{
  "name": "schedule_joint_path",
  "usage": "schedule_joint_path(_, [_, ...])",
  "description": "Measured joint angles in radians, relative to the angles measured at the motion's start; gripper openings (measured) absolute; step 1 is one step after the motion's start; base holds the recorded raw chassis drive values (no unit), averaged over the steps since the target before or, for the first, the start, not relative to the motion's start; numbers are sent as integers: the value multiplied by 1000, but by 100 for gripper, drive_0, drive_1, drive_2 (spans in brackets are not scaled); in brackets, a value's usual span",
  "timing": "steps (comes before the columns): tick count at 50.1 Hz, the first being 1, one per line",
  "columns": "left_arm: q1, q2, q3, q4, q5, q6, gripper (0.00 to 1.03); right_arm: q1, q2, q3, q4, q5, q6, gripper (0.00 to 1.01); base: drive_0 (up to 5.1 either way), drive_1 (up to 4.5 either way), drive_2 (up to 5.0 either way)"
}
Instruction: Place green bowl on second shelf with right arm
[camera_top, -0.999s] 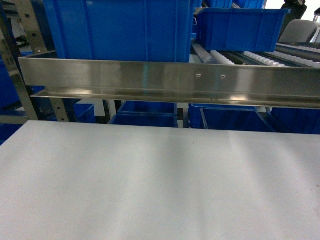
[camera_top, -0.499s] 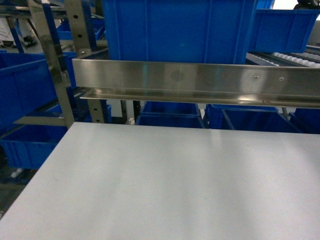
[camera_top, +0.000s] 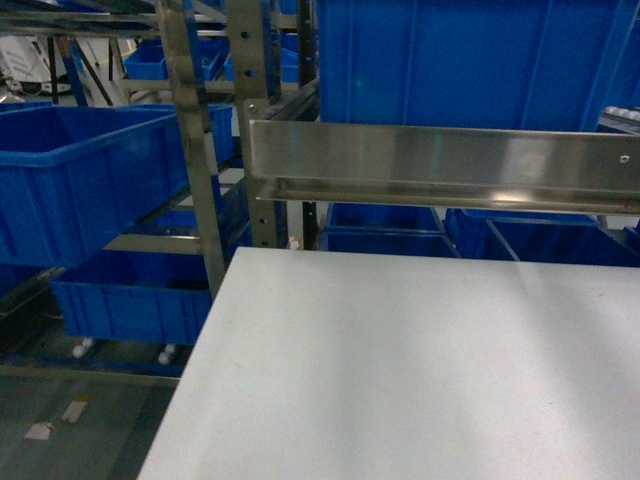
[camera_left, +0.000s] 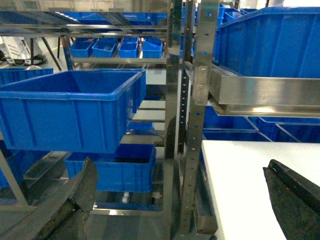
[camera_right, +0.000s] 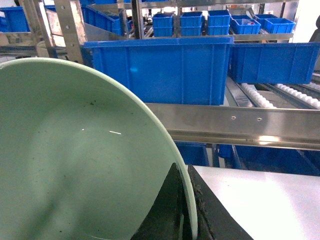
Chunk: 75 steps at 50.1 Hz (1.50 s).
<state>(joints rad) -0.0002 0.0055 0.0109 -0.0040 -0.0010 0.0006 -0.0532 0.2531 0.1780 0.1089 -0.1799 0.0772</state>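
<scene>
The green bowl (camera_right: 75, 160) fills the left of the right wrist view, tipped on edge with its hollow toward the camera; the right gripper (camera_right: 182, 210) pinches its rim, one dark finger inside and one outside, closed on the thin wall. It looks light, rigid and smooth, so I judge a rim pinch will carry it, though the matte glaze could slip or pivot if tilted further, and it may chip if knocked against steel. The second shelf (camera_right: 240, 122) lies ahead and above the white table (camera_top: 420, 370), its broad front rail apart from the bowl. One bowl, one rail; blue crates (camera_top: 85, 180) number at least four in the head view, probably more behind. The left gripper (camera_left: 180, 200) shows two fingers spread wide, holding nothing
</scene>
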Motion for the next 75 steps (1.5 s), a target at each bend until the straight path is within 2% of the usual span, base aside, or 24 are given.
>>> schedule_joint_path(75, [0, 0, 0, -1, 0, 0, 98, 0, 0, 0, -1, 0, 0, 2, -501, 245, 245])
